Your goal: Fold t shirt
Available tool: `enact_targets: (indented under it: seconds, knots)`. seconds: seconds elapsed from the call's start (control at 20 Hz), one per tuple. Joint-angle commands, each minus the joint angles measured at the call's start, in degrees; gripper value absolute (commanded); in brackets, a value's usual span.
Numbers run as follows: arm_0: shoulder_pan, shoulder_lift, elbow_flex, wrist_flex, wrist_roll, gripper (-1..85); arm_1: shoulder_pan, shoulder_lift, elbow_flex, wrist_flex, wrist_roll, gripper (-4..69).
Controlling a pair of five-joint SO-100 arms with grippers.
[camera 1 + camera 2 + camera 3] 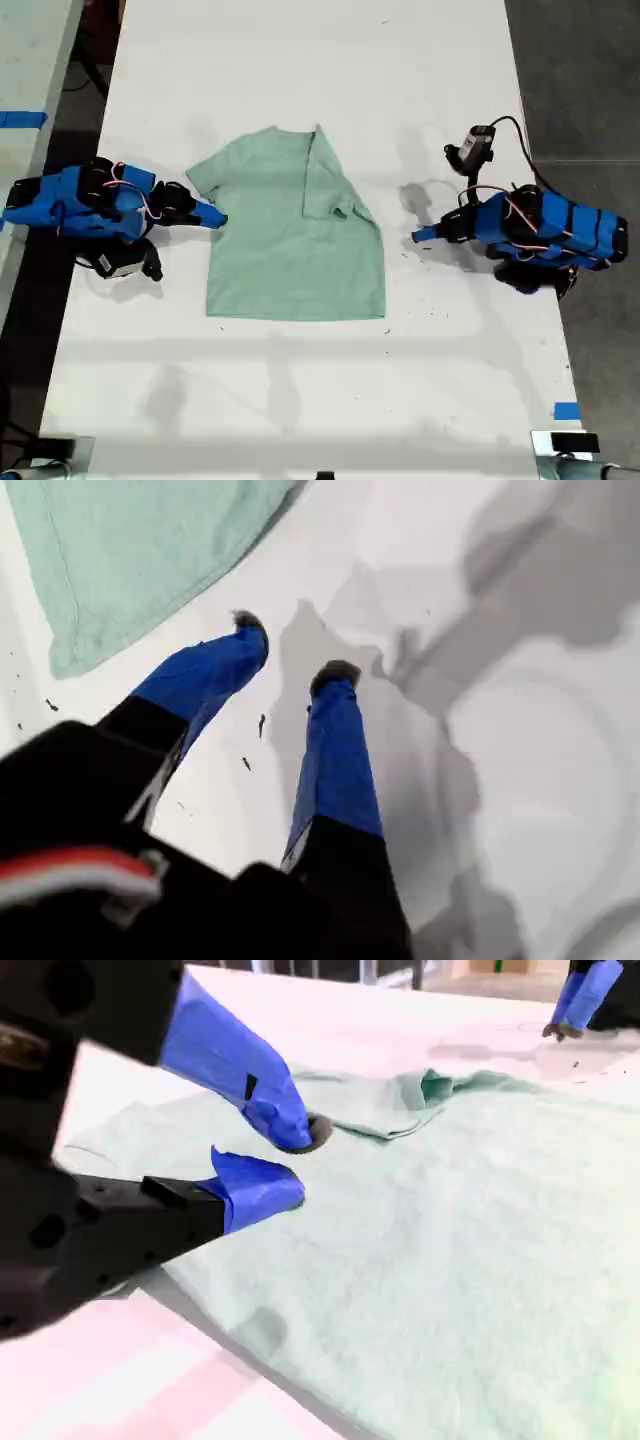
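Long white table [300,380] seen from above, dark floor [590,70] on both sides.
Blue tape [566,411] near the exterior view's lower right table edge; more blue tape [22,119] on a pale surface at the exterior view's left edge; small dark specks scattered across the tabletop.

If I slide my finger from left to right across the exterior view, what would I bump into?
My second end effector on its blue arm → the t shirt → my first end effector on its blue arm.

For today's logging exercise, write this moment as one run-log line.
t shirt: flat on table, one sleeve folded in | my first gripper: open, off cloth | my second gripper: open over shirt edge
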Motion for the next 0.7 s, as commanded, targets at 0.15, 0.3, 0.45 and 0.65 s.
enact_targets:
  seconds: [0.15, 0.3, 0.45, 0.65]
  knots:
    - [-12.48, 0.53, 1.85, 0.18, 5.36, -0.3, 0.70, 0.53, 3.34, 0.09, -4.13, 11.0]
    - [-11.87, 0.53, 0.70, -0.18, 5.71, -0.3, 0.70, 0.53, 3.34, 0.09, -4.13, 11.0]
    - [-12.92, -2.02, -8.70, 1.67, 9.05, -0.3, 0.70, 0.53, 3.34, 0.09, -4.13, 11.0]
    - [-20.39, -35.77, -32.87, 7.03, 14.41, -0.3, 0.70, 0.53, 3.34, 0.09, -4.13, 11.0]
